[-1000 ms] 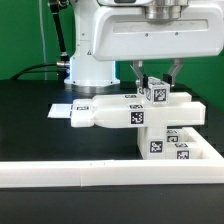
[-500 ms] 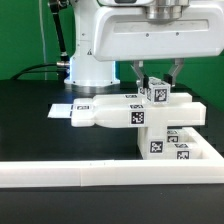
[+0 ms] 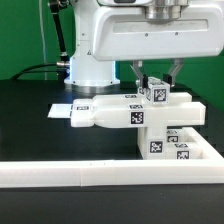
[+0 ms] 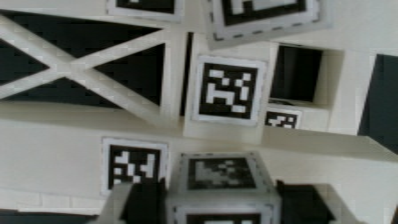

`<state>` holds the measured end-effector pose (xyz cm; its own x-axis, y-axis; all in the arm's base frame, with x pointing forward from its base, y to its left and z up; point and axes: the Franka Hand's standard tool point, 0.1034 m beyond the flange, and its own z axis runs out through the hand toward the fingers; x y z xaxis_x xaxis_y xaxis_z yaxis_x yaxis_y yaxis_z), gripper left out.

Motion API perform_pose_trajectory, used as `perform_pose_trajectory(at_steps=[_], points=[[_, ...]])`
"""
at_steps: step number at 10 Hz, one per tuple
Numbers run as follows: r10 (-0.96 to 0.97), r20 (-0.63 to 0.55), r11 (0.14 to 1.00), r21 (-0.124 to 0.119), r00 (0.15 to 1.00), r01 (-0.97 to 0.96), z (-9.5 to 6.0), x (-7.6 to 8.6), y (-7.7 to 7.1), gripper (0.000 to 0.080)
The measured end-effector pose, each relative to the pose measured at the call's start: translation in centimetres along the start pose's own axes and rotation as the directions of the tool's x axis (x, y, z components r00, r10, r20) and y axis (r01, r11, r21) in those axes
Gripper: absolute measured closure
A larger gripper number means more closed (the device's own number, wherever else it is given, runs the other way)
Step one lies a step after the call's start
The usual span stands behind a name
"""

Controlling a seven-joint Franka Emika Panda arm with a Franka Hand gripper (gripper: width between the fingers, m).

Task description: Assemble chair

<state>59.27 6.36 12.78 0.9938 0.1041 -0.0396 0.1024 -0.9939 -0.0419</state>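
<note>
The partly joined white chair (image 3: 120, 115) stands at the table's middle, toward the exterior view's right, with black-and-white tags on its blocky pieces. A long flat piece lies across lower pieces (image 3: 170, 145). On top sits a small white tagged cube (image 3: 157, 96). My gripper (image 3: 156, 86) comes straight down onto it, with a dark finger on each side. In the wrist view the gripper (image 4: 222, 200) is shut on that cube (image 4: 222, 172), its fingers (image 4: 150, 198) pressed against the cube's sides. Beyond it lie a cross-braced panel (image 4: 80, 62) and a tagged bar (image 4: 226, 90).
A long low white border rail (image 3: 90, 176) runs along the table's front and turns up the exterior view's right side (image 3: 212, 150). The marker board (image 3: 62, 111) lies flat to the left of the chair. The white robot base (image 3: 95, 55) stands behind on the black table.
</note>
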Motion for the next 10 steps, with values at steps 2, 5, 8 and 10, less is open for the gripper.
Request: perform_pose_trajectory(at_steps=[2,5,8,10], points=[[0.014,0.000,1.000,0.000,1.000,-0.014,0.00,0.00,0.01,0.0509],[0.108,0.000,0.994,0.001,0.994,-0.108,-0.01,0.01,-0.01,0.0509],[0.309,0.000,0.951,0.001,0.951,-0.309,-0.01,0.01,-0.06,0.0509],[0.545,-0.008,0.838,0.008,0.838,-0.545,0.11,0.24,-0.94,0.0509]])
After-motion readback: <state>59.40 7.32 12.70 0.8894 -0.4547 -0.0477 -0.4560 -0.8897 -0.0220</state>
